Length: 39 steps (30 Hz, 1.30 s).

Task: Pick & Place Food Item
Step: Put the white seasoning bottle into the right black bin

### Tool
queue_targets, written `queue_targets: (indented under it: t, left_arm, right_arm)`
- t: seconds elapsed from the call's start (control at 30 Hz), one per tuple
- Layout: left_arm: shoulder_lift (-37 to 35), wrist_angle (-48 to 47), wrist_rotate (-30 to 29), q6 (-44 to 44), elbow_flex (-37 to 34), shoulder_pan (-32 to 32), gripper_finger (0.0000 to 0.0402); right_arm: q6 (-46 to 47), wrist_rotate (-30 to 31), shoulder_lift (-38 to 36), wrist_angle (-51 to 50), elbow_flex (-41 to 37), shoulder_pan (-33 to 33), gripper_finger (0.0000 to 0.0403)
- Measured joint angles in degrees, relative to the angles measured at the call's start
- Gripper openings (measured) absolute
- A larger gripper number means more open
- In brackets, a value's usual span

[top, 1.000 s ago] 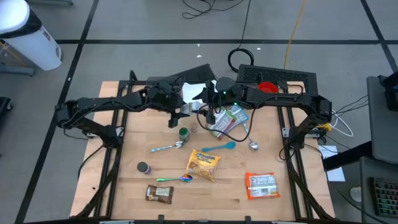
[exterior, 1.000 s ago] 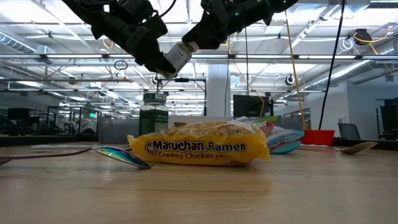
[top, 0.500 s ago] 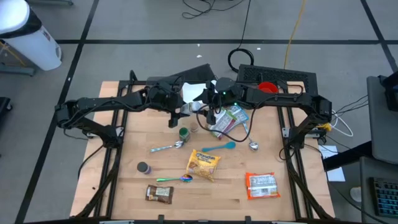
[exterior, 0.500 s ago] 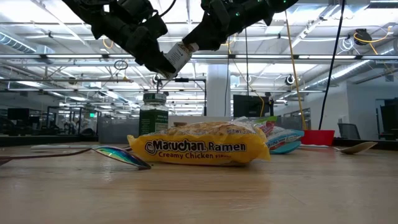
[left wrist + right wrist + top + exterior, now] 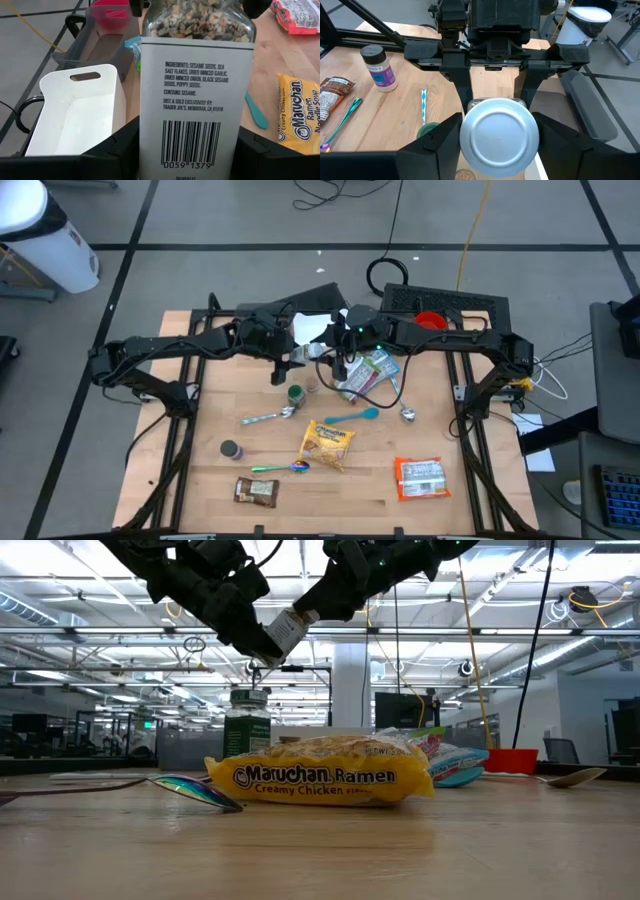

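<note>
On the wooden bench lie 4 spoons, 3 small jars and several food packets. The left pincer grasps a clear glass seasoning jar with a silver lid mid-air above the far middle; the right pincer brackets its lid end, fingers clamped.

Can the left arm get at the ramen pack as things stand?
Probably not yet: the left pincer is shut on the seasoning jar, mid-air beside the right pincer. The ramen pack itself lies uncovered on the table.
</note>
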Motion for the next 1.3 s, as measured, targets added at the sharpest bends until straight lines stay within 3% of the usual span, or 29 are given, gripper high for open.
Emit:
queue_targets:
  t: [0.7, 0.9, 1.3]
  left_arm:
    - [-0.1, 2.3, -1.1, -0.4, 0.1, 0.0, 0.0256]
    - [-0.2, 2.6, -5.1, -0.2, 0.1, 0.0, 0.0257]
    - [-8.4, -0.1, -6.9, 0.6, 0.1, 0.0, 0.0257]
  right_arm:
    - [-0.5, 1.5, 0.2, -1.3, -0.1, 0.0, 0.0204]
    - [-2.1, 4.6, 0.2, -2.2, -0.1, 0.0, 0.0204]
    - [-3.0, 4.9, 0.1, -4.8, -0.1, -3.4, 0.0204]
